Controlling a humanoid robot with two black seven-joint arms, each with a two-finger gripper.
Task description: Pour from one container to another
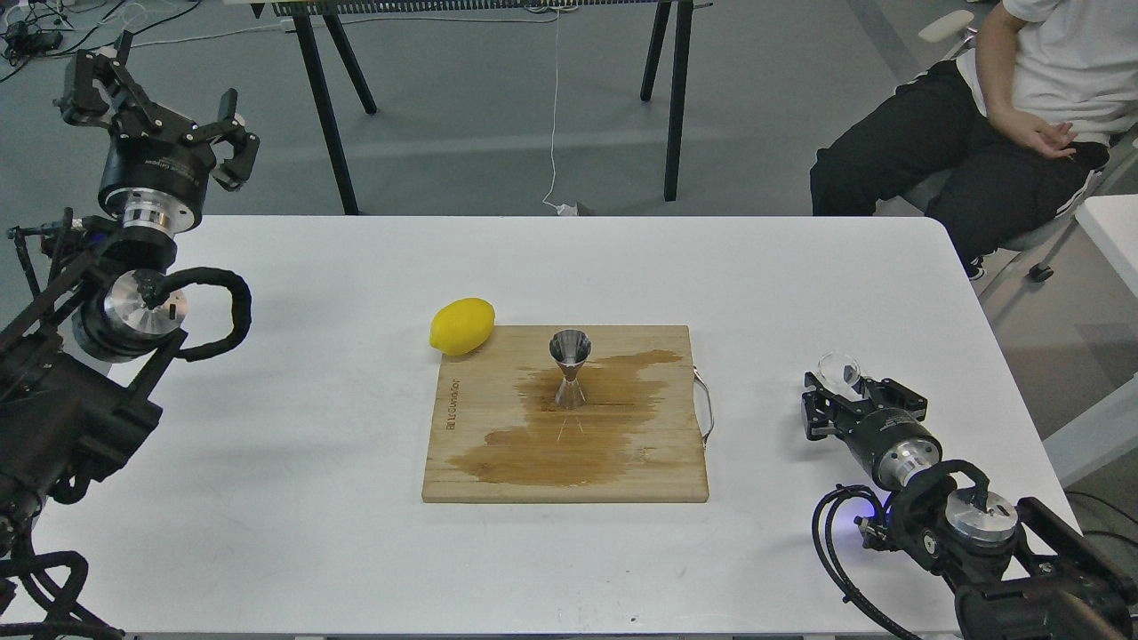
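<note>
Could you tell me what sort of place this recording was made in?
Probably a robotics lab or test room, not a kitchen: a plain white table on grey flooring, loose cables on the floor, and a seated person watching beside the table.

Jigger (570, 369): upright on cutting board (569, 449), mid-table (311, 293). Lemon (461, 326): at board's far-left corner. Glass cup (839, 369): right of board, at right gripper (840, 391).

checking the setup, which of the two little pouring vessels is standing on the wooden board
The steel jigger, upright on the wet-stained cutting board. The clear glass cup is off the board, at the right pincer near the table's right side.
</note>
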